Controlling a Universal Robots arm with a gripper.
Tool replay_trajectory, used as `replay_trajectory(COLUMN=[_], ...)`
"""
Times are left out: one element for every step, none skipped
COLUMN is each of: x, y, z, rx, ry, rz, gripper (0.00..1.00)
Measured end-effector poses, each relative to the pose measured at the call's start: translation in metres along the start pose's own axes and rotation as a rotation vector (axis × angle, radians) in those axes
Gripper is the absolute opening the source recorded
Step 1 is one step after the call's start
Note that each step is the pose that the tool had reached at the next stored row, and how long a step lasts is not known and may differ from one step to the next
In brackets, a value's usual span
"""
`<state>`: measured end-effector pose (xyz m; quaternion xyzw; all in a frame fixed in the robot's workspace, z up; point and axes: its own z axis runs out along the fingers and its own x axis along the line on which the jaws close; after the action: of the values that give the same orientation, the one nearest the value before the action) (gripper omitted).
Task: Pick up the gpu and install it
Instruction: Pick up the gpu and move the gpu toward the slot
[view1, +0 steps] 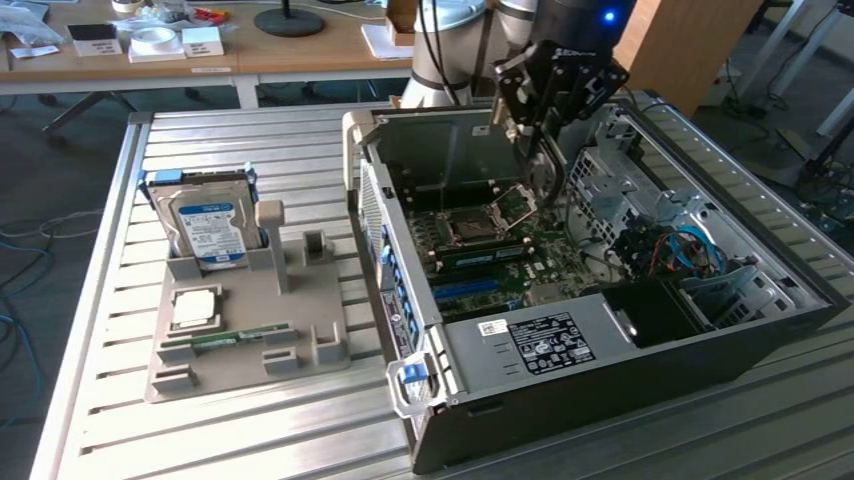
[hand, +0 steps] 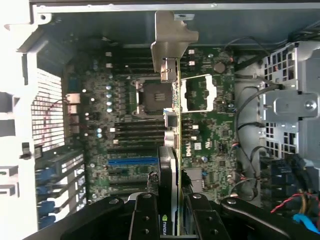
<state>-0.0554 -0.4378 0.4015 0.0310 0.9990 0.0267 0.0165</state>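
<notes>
One thin, dark, silver-bracketed gpu (hand: 169, 170) hangs edge-on over the green motherboard (hand: 220, 135), pinched across its faces by the partly closed black gripper (hand: 172, 220); it looks light, stiff and fragile, best gripped mid-board, clear of connectors.

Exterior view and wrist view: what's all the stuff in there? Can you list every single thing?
table: one, silvery, slatted, under everything
case: one, black, open, on the table toward the exterior view's right
motherboard: one, green, inside the case
power supply: one, grey with black label, inside the case
holder: one, grey, on the table beside the case
hard drive: one, silver with blue-white label, upright in the holder
memory stick: one, green, lying in the holder
gpu: one, dark with silvery bracket, held edge-on over the motherboard
fingers: two, black, closed on the gpu
</notes>
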Motion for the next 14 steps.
replay_trajectory(x=[-0.003,-0.005,-0.008,-0.010,-0.012,-0.013,-0.015,-0.016,-0.017,-0.018,-0.020,-0.021,-0.023,-0.024], y=[0.0002,0.0004,0.0006,0.0007,0.0009,0.0010,0.0011,0.0012,0.0013,0.0014,0.0016,0.0017,0.0018,0.0020], z=[0.0001,0.0002,0.0003,0.0004,0.0004,0.0005,0.0006,0.0007,0.0006,0.0007,0.0008,0.0008,0.0009,0.0009], rx=[-0.0001,0.0000,-0.0001,0.0000,0.0000,0.0000,-0.0001,-0.0001,0.0000,-0.0001,-0.0001,-0.0001,0.0000,0.0000], ry=[0.0000,0.0000,0.0000,0.0000,0.0000,0.0001,0.0000,0.0000,0.0000,0.0000,0.0000,0.0000,0.0000,0.0000], rz=[0.000,0.000,0.000,0.000,0.000,0.000,0.000,0.000,0.000,0.000,0.000,0.000,0.000,0.000], gripper=[0.27,0.27,0.27,0.27,0.27,0.27,0.27,0.27,0.27,0.27,0.27,0.27,0.27,0.27])
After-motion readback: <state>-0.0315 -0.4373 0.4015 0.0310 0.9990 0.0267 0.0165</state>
